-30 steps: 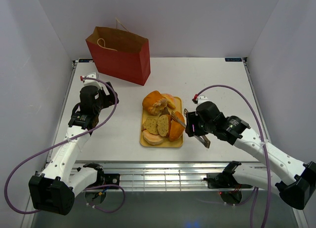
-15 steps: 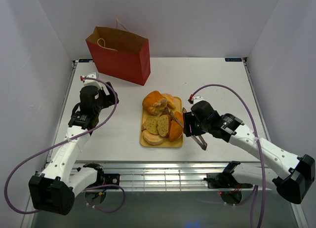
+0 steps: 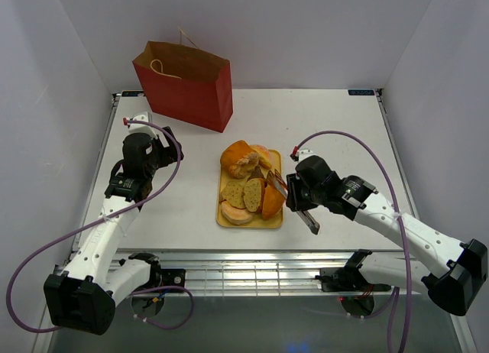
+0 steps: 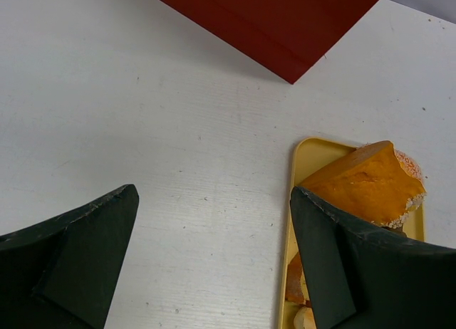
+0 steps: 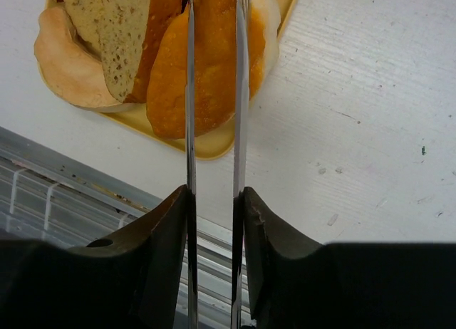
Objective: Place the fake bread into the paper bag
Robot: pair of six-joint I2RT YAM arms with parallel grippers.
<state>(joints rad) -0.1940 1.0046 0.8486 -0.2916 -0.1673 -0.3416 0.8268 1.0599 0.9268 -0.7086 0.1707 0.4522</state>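
The fake bread lies on a yellow tray (image 3: pixel 224 220): a golden roll (image 3: pixel 238 157), speckled slices (image 3: pixel 243 192), a pale bun (image 3: pixel 235 213) and an orange roll (image 3: pixel 273 202). My right gripper (image 3: pixel 294 194) is shut on metal tongs (image 3: pixel 312 223). In the right wrist view the tong blades (image 5: pixel 189 94) reach over the orange roll (image 5: pixel 210 65), beside a slice (image 5: pixel 114 30) and the bun (image 5: pixel 64 65). The red paper bag (image 3: pixel 187 85) stands open at the back left. My left gripper (image 3: pixel 157 150) is open and empty above bare table, between bag (image 4: pixel 271 23) and tray (image 4: pixel 306 165).
The table's near edge with its metal rail (image 5: pixel 85 194) runs just below the tray in the right wrist view. The white walls close in the table on the left, right and back. The left wrist view shows the golden roll (image 4: pixel 363 183) at the tray's far end.
My right arm has barely moved with the tongs, keeping their blades over the orange roll at the tray's right side. The left arm has not moved.
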